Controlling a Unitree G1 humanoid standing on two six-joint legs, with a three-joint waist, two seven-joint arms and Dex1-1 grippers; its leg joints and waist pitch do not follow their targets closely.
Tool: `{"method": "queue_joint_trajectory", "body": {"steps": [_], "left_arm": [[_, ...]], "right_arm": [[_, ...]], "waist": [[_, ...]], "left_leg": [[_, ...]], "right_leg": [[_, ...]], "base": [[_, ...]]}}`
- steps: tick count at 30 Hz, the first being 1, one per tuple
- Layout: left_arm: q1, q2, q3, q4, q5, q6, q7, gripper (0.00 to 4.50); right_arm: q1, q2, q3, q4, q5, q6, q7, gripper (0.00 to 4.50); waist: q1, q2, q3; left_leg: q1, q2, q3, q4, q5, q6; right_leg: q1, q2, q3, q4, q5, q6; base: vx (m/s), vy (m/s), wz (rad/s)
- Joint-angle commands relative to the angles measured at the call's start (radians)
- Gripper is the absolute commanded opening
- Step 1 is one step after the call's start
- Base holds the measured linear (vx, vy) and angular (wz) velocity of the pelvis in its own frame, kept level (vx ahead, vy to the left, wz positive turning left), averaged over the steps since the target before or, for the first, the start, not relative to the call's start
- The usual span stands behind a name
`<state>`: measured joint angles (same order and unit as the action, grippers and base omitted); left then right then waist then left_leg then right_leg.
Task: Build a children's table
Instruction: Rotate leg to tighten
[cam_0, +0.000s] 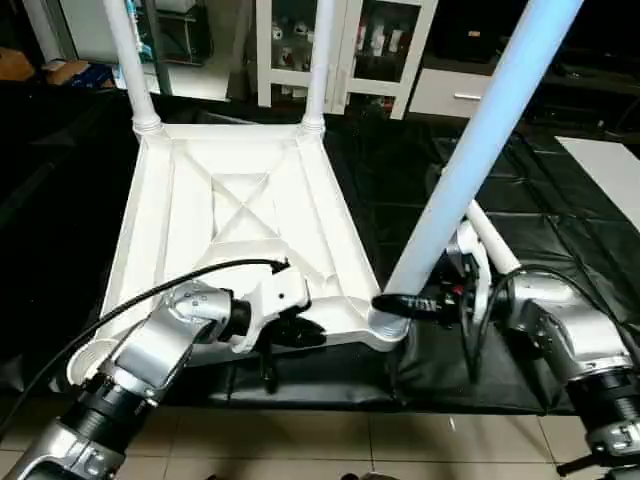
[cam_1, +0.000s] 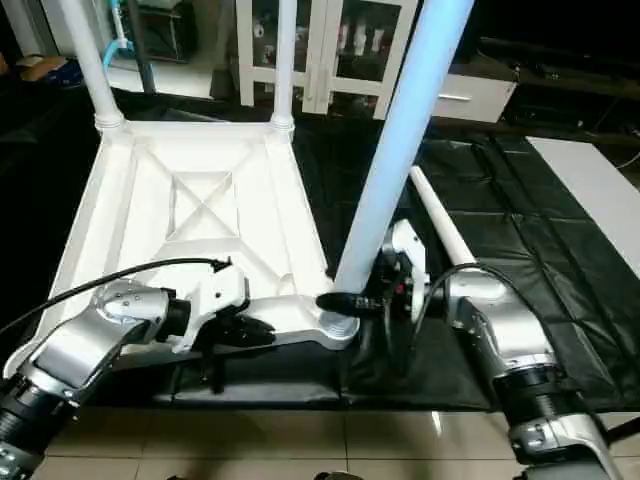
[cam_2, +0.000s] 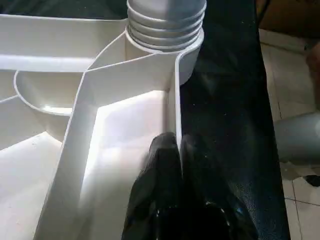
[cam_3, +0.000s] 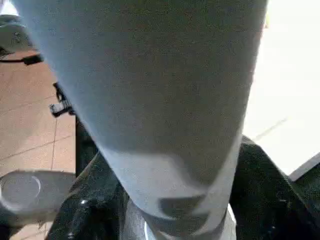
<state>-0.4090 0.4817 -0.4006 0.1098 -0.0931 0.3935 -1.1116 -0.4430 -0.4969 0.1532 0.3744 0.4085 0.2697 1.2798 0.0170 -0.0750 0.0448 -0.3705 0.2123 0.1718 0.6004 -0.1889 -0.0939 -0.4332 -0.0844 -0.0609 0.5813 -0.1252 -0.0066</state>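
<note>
Tabletop (cam_0: 240, 215) lies underside-up on the black-covered counter (cam_0: 560, 230). Near edge: left claw (cam_2: 172, 150) pressed together, pinching the tabletop's rim wall. Right claw (cam_3: 165, 200) straddles the near-right leg (cam_0: 470, 150) just above its socket — fingers at both sides. Spare leg (cam_1: 445, 225) lies beside. Two far legs (cam_0: 130, 60) stand upright.

The tabletop (cam_0: 240, 215) lies underside up on the work surface (cam_0: 560, 240), ahead of both grippers. The left gripper (cam_0: 300, 333) sits at its near edge, fingers pinched on the rim wall. Just to that gripper's right, in the near right corner socket (cam_0: 385, 325), stands 1 leg (cam_0: 470, 160), and the right gripper (cam_0: 415, 303) sits at its base, 1 finger on either side. Behind, 2 legs (cam_0: 130, 60) stand in the far corner sockets. 1 more leg (cam_1: 440, 222) lies on the work surface, beyond the right gripper.
</note>
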Motion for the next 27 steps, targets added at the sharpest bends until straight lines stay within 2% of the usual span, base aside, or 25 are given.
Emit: {"method": "queue_joint_trajectory", "body": {"steps": [1, 4, 8, 10, 11, 12, 13, 14, 15, 16, 17, 18, 19, 20, 21, 22, 23, 24, 25, 26, 27], "left_arm": [[0.0, -0.009, -0.014, -0.03, -0.027, -0.015, -0.031, 0.0], [0.0, -0.007, -0.017, -0.027, -0.022, -0.016, -0.033, 0.0], [-0.015, -0.032, -0.013, -0.002, 0.009, 0.005, 0.032, 0.0], [-0.032, -0.063, 0.003, 0.025, 0.029, 0.038, 0.102, 0.0], [-0.041, -0.077, 0.011, 0.036, 0.037, 0.062, 0.133, 0.0], [-0.059, -0.107, 0.029, 0.06, 0.054, 0.09, 0.202, 0.0], [-0.071, -0.128, 0.042, 0.076, 0.066, 0.11, 0.25, 0.0], [-0.095, -0.174, 0.082, 0.108, 0.075, 0.169, 0.349, 0.0], [-0.102, -0.19, 0.098, 0.121, 0.073, 0.179, 0.379, 0.0], [-0.129, -0.243, 0.15, 0.165, 0.065, 0.206, 0.478, 0.0], [-0.169, -0.313, 0.221, 0.236, 0.048, 0.216, 0.609, 0.0], [-0.191, -0.337, 0.232, 0.277, 0.058, 0.188, 0.666, 0.0], [-0.198, -0.343, 0.228, 0.29, 0.063, 0.175, 0.676, 0.0], [-0.206, -0.352, 0.226, 0.304, 0.066, 0.166, 0.685, 0.0], [-0.208, -0.355, 0.225, 0.308, 0.066, 0.164, 0.688, 0.0], [-0.212, -0.359, 0.221, 0.313, 0.07, 0.159, 0.689, 0.0], [-0.214, -0.361, 0.216, 0.31, 0.074, 0.16, 0.687, 0.0], [-0.215, -0.363, 0.209, 0.304, 0.082, 0.164, 0.685, 0.0], [-0.214, -0.362, 0.206, 0.302, 0.086, 0.163, 0.684, 0.0], [-0.214, -0.361, 0.206, 0.302, 0.088, 0.161, 0.683, 0.0], [-0.211, -0.357, 0.206, 0.298, 0.098, 0.17, 0.681, 0.0]], "right_arm": [[-0.009, -0.026, 0.006, 0.012, -0.029, -0.001, 0.028, 2.28], [-0.011, -0.023, 0.003, 0.024, -0.035, -0.005, 0.033, 2.1], [-0.003, 0.032, -0.025, 0.048, -0.052, -0.024, -0.096, 2.06], [0.006, 0.065, -0.03, 0.067, -0.083, -0.043, -0.204, 2.03], [0.008, 0.083, -0.033, 0.078, -0.105, -0.057, -0.268, 2.03], [0.013, 0.118, -0.045, 0.092, -0.134, -0.062, -0.377, 2.02], [0.017, 0.142, -0.055, 0.1, -0.154, -0.064, -0.452, 1.98], [0.017, 0.189, -0.087, 0.117, -0.181, -0.054, -0.613, 1.96], [0.016, 0.203, -0.098, 0.124, -0.193, -0.05, -0.673, 1.94], [0.013, 0.254, -0.139, 0.148, -0.23, -0.043, -0.873, 1.91], [0.006, 0.342, -0.222, 0.187, -0.251, -0.062, -1.167, 1.91], [0.003, 0.397, -0.249, 0.205, -0.283, -0.099, -1.332, 1.88], [-0.004, 0.419, -0.241, 0.216, -0.296, -0.118, -1.369, 1.88], [-0.017, 0.442, -0.224, 0.235, -0.309, -0.139, -1.395, 1.87], [-0.022, 0.451, -0.218, 0.242, -0.313, -0.146, -1.404, 1.87], [-0.034, 0.464, -0.209, 0.261, -0.313, -0.161, -1.406, 1.86], [-0.05, 0.48, -0.198, 0.284, -0.308, -0.181, -1.398, 1.86], [-0.069, 0.5, -0.192, 0.309, -0.298, -0.211, -1.376, 1.86], [-0.075, 0.507, -0.193, 0.312, -0.29, -0.226, -1.356, 1.86], [-0.077, 0.512, -0.194, 0.312, -0.285, -0.235, -1.343, 1.86], [-0.086, 0.536, -0.208, 0.302, -0.253, -0.257, -1.286, 1.86]], "waist": [[-0.003, 0.007, -0.066], [-0.001, 0.009, -0.065], [-0.003, 0.007, -0.063], [-0.008, 0.005, -0.06], [-0.012, 0.006, -0.059], [-0.018, 0.002, -0.058], [-0.022, 0.002, -0.056], [-0.025, 0.004, -0.055], [-0.03, 0.004, -0.054], [-0.044, -0.003, -0.053], [-0.057, 0.008, -0.054], [-0.074, 0.011, -0.057], [-0.078, 0.019, -0.06], [-0.084, 0.048, -0.052], [-0.075, 0.056, -0.039], [-0.063, 0.055, -0.033], [-0.063, 0.017, -0.023], [-0.077, -0.009, -0.01], [-0.098, -0.01, -0.015], [-0.129, 0.01, -0.041], [-0.106, 0.067, -0.037]], "left_leg": [[0.006, 0.014, 0.007, -0.07, -0.24, 0.043], [0.006, 0.014, 0.007, -0.071, -0.241, 0.042], [0.007, 0.013, 0.006, -0.072, -0.27, 0.032], [0.006, 0.011, 0.005, -0.072, -0.296, 0.019], [0.01, 0.008, 0.004, -0.069, -0.313, 0.009], [0.007, 0.006, 0.001, -0.069, -0.325, 0.001], [0.007, 0.004, -0.001, -0.069, -0.324, -0.005], [0.009, 0.0, -0.004, -0.067, -0.345, -0.011], [0.008, -0.001, -0.005, -0.065, -0.356, -0.016], [0.002, -0.001, -0.01, -0.064, -0.374, -0.022], [0.007, -0.008, -0.014, -0.06, -0.395, -0.032], [0.007, -0.009, -0.023, -0.055, -0.438, -0.04], [0.01, -0.002, -0.034, -0.062, -0.467, -0.035], [-0.002, 0.032, -0.054, -0.1, -0.567, -0.011], [-0.015, 0.076, -0.061, -0.159, -0.701, 0.009], [-0.007, 0.084, -0.051, -0.177, -0.746, 0.01], [0.03, 0.057, -0.019, -0.154, -0.771, 0.021], [0.15, -0.048, 0.014, 0.042, -0.623, -0.016], [0.158, -0.065, 0.02, 0.109, -0.52, -0.012], [0.036, -0.029, -0.007, 0.049, -0.42, 0.001], [-0.006, 0.057, -0.058, -0.067, -0.565, 0.002]], "right_leg": [[0.057, -0.033, 0.029, -0.059, -0.347, -0.174], [0.057, -0.033, 0.028, -0.057, -0.347, -0.176], [0.055, -0.033, 0.026, -0.064, -0.402, -0.158], [0.052, -0.032, 0.024, -0.07, -0.46, -0.137], [0.046, -0.032, 0.021, -0.077, -0.516, -0.115], [0.046, -0.032, 0.018, -0.082, -0.56, -0.092], [0.045, -0.032, 0.016, -0.086, -0.582, -0.08], [0.042, -0.033, 0.008, -0.097, -0.642, -0.053], [0.04, -0.032, 0.004, -0.1, -0.663, -0.042], [0.046, -0.032, -0.008, -0.108, -0.701, -0.019], [0.037, -0.03, -0.022, -0.121, -0.729, 0.006], [0.044, -0.028, -0.057, -0.138, -0.75, 0.036], [0.061, -0.03, -0.076, -0.143, -0.723, 0.038], [0.093, -0.035, -0.073, -0.109, -0.579, 0.006], [0.123, -0.023, -0.054, -0.002, -0.357, -0.042], [0.113, -0.021, -0.046, 0.023, -0.275, -0.063], [0.067, -0.017, -0.021, -0.022, -0.407, -0.06], [-0.074, -0.019, -0.111, -0.237, -0.997, 0.062], [-0.083, -0.056, -0.128, -0.264, -1.126, 0.105], [0.072, -0.097, -0.172, -0.217, -1.051, 0.173], [0.162, -0.092, -0.121, -0.05, -0.616, 0.069]], "base": [[0.0, 0.0, 0.0], [0.0, 0.0, 0.0], [0.0, 0.0, 0.0], [0.0, 0.0, 0.0], [0.0, 0.0, 0.0], [0.0, 0.0, 0.0], [0.0, 0.0, 0.0], [-0.057, 0.008, -0.07], [-0.062, 0.016, -0.11], [-0.062, 0.016, -0.11], [-0.069, 0.03, -0.15], [-0.066, 0.043, -0.16], [-0.066, 0.043, -0.16], [-0.07, 0.012, -0.12], [-0.058, -0.029, 0.03], [-0.058, -0.029, 0.03], [0.027, -0.062, 0.17], [0.0, 0.0, 0.0], [0.0, 0.0, 0.0], [0.078, 0.094, -0.34], [0.09, 0.097, -0.29]]}}
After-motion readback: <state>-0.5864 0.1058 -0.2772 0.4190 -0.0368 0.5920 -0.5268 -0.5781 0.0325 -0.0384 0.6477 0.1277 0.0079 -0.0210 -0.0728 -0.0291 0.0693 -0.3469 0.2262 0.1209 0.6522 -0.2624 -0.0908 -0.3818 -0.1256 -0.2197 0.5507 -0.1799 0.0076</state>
